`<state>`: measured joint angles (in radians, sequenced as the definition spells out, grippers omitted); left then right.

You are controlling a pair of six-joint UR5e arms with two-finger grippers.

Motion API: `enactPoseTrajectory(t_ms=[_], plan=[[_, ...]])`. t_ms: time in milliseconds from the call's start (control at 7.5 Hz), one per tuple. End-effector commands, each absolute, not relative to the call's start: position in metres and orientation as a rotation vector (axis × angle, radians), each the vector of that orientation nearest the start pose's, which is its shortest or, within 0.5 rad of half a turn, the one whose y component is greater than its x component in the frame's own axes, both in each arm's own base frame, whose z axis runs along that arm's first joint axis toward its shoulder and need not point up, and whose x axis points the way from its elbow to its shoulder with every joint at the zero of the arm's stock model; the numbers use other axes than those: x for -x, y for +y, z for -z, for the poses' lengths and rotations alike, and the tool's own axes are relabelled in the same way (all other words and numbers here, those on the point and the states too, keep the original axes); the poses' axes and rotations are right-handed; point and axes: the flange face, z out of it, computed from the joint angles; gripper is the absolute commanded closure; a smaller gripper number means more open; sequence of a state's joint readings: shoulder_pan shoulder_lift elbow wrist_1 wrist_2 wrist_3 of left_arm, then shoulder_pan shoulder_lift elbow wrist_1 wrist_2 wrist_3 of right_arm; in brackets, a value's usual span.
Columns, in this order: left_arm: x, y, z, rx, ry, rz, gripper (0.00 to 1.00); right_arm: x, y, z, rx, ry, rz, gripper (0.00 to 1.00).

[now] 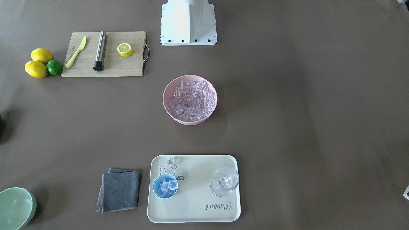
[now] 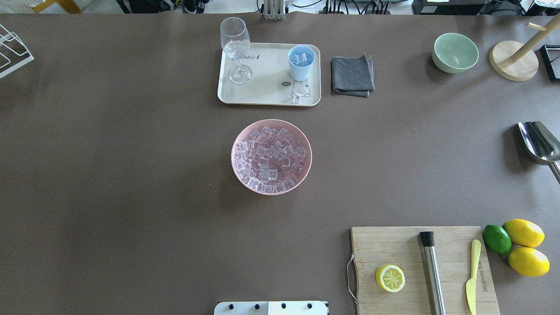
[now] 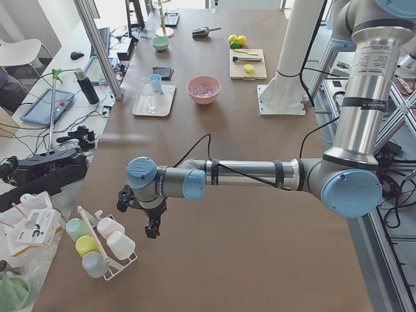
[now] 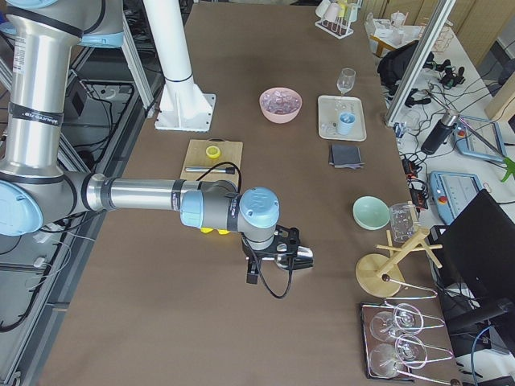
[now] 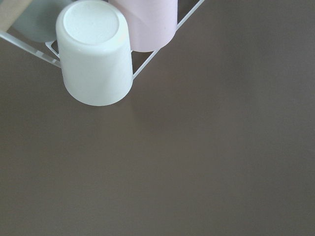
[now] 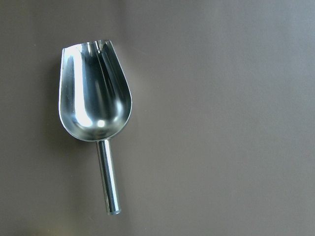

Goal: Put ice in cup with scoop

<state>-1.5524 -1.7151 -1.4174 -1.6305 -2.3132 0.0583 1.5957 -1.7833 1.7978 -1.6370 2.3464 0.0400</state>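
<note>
The left arm stretches level toward the far left, the left gripper pointing down. The right arm reaches right, the right gripper hanging low; fingers wide open.

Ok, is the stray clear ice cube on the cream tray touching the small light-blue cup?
Apart. The front-facing view shows bare cream tray between the clear ice cube and the light-blue cup; the overhead view agrees.
</note>
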Motion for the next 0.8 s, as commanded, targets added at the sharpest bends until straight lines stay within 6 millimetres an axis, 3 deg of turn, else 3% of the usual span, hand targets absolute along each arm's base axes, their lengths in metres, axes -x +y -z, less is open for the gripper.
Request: enactPoseTrajectory(t_ms=[0, 667], plan=[[0.0558, -0.5576, -0.6558, -0.062, 0.740, -0.091, 0.01, -0.0745, -0.3967, -0.6478, 0.055, -0.767, -0.079, 0.00], [0.0558, -0.5576, -0.6558, -0.062, 0.740, -0.091, 0.01, -0.0781, -0.3967, -0.6497, 0.044, -0.752, -0.060, 0.00]])
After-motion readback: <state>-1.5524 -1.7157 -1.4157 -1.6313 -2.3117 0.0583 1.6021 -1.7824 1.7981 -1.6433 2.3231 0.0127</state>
